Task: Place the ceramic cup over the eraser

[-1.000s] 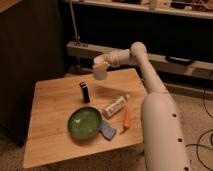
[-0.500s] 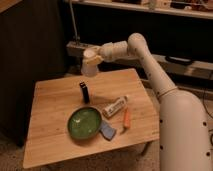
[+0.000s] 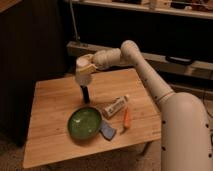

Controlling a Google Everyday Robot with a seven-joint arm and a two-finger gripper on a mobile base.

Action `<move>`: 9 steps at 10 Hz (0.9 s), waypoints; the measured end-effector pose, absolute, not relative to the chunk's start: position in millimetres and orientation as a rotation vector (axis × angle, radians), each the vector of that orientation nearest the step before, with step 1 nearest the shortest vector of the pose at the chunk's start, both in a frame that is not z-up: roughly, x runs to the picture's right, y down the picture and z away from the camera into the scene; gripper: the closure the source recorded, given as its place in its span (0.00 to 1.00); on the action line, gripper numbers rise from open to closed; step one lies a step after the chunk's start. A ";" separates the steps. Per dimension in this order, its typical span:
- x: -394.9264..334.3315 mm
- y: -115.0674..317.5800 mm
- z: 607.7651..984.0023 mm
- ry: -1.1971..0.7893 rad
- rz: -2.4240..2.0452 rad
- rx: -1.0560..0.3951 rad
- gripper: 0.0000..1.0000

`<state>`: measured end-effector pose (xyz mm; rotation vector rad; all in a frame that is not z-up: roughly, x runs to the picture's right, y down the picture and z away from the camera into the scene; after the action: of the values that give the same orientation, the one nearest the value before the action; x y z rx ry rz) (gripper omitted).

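The ceramic cup (image 3: 83, 73) is a small white tapered cup, held upside down in my gripper (image 3: 88, 66), which is shut on it. It hangs directly above the eraser (image 3: 85, 93), a small black upright block on the wooden table (image 3: 50, 120). The cup's rim is just over the eraser's top; I cannot tell if they touch. My white arm reaches in from the right.
A green plate (image 3: 84, 123) lies in front of the eraser. A flat blue-grey pad (image 3: 107, 131) rests at the plate's right edge. A white printed tube (image 3: 115, 106) and an orange carrot-like piece (image 3: 126, 119) lie to the right. Dark shelving stands behind the table.
My gripper has moved left and up with the cup, from the table's back to right above the eraser.
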<state>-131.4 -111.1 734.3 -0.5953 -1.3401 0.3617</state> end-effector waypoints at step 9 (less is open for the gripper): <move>-147.7 -44.6 811.3 -1.295 0.397 -0.691 0.89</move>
<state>-147.7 -44.6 811.3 -0.6908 -1.2951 0.3968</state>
